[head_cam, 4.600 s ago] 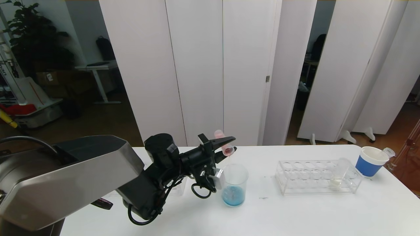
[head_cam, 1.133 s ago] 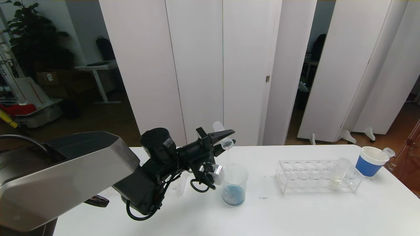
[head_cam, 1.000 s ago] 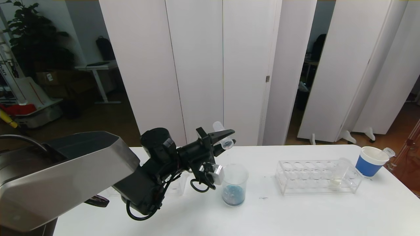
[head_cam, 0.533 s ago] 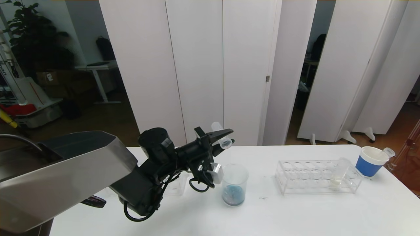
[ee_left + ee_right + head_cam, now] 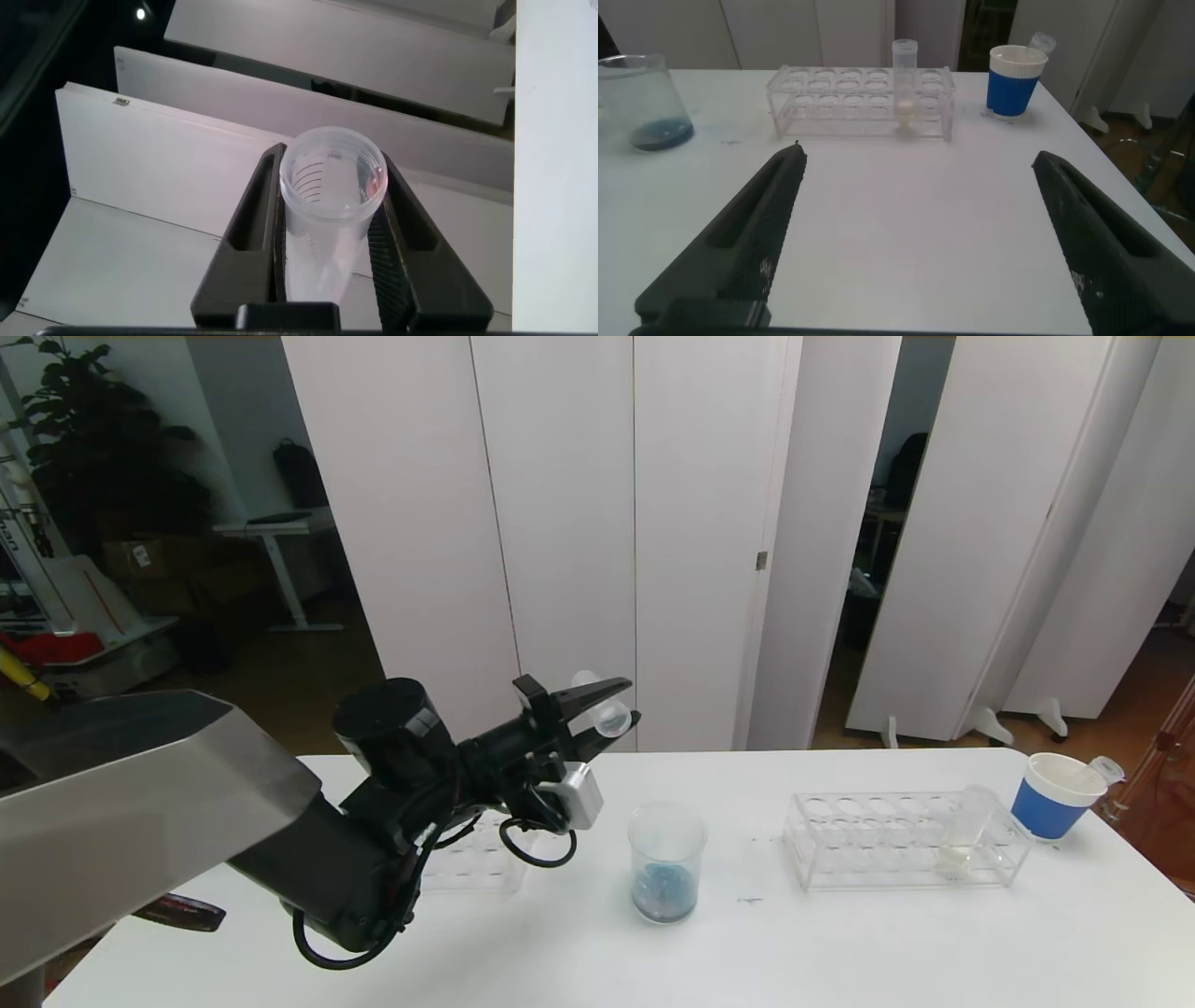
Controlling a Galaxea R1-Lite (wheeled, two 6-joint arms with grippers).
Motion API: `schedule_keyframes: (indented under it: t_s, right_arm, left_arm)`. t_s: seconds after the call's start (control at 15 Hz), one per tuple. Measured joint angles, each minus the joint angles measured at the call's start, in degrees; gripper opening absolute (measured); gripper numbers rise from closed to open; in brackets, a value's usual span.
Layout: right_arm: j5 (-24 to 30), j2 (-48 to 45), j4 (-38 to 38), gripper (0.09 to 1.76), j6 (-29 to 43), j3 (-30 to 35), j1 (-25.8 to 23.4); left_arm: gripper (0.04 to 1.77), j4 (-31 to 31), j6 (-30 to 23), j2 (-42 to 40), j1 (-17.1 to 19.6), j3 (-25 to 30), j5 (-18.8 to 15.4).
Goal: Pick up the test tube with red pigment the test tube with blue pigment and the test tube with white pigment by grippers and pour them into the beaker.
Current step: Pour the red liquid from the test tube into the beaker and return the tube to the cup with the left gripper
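Head view: the left tool (image 5: 607, 707) grips an emptied tube (image 5: 602, 711) tilted mouth-outward, raised left of the beaker (image 5: 666, 862), which stands on the surface (image 5: 840, 943) holding blue liquid; the white-pigment tube (image 5: 966, 831) stands upright in the rack (image 5: 906, 840), ready for pickup. Left wrist view: both fingers (image 5: 257, 219) clamp the tube's (image 5: 327, 215) sides, securing it while tipped. Right wrist view: the right tool (image 5: 915, 243) is spread wide above the surface (image 5: 906, 215), facing the rack (image 5: 861, 101) and white-pigment tube (image 5: 904, 86), probably positioned for that grasp.
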Motion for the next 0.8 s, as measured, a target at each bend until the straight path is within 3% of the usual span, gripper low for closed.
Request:
schedule_keyframes:
  t_s: [0.6,0.8]
  right_arm:
    - [0.00,0.00,0.00,1.74,0.02,0.00,0.00]
    - [-0.02,0.00,0.00,1.74,0.02,0.00,0.00]
  left_arm:
    - [0.58,22.15,-0.01,-10.70,-0.74,2.78,2.84]
    - [0.58,33.65,-0.06,-13.37,-0.78,1.43,2.82]
